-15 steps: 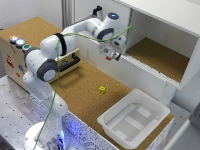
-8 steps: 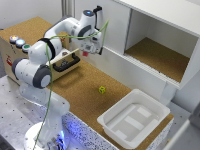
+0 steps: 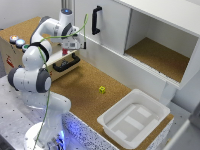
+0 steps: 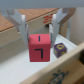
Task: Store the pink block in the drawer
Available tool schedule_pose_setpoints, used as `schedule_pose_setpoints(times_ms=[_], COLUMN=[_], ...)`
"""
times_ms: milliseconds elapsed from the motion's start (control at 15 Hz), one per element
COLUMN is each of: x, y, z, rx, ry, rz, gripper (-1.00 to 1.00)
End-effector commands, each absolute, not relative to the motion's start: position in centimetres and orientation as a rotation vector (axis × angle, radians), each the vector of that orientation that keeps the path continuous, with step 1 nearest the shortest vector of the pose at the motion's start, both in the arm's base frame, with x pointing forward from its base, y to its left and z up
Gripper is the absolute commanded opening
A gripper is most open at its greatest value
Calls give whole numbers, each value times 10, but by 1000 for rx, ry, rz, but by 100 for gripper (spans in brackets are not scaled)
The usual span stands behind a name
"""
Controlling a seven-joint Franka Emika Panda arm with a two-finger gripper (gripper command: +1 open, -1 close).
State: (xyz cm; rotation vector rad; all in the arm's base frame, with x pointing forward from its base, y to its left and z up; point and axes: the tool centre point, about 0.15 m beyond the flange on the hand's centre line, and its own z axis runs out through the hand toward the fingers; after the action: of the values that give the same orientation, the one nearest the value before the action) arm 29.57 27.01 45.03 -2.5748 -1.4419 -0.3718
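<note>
Movement since the earlier frames: the gripper (image 3: 69,50) has been carried from mid-scene toward the exterior view's left, and is now held above the drawer (image 3: 64,60). Claw state: clamped on the pink block (image 4: 40,47), seen between the fingers (image 4: 21,27) in the wrist view. Step judged in hand: placement; descent into the drawer, then release, is called for. Count: one pink block, one yellow cube (image 3: 102,89), one white tray (image 3: 112,120), one purple cube (image 4: 61,48), one drawer

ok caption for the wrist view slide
Hand holding the pink block above the open drawer, a purple block beside it.
</note>
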Motion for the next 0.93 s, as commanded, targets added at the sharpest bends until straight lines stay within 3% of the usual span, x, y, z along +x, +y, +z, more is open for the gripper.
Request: schedule_pose_setpoints(times_ms=[0,867], x=[282,298], y=[327,352], z=[411,344], rx=[-2421,-2215], ry=[-1632,-1880], rz=[-420,-200], gripper=[-100,-100])
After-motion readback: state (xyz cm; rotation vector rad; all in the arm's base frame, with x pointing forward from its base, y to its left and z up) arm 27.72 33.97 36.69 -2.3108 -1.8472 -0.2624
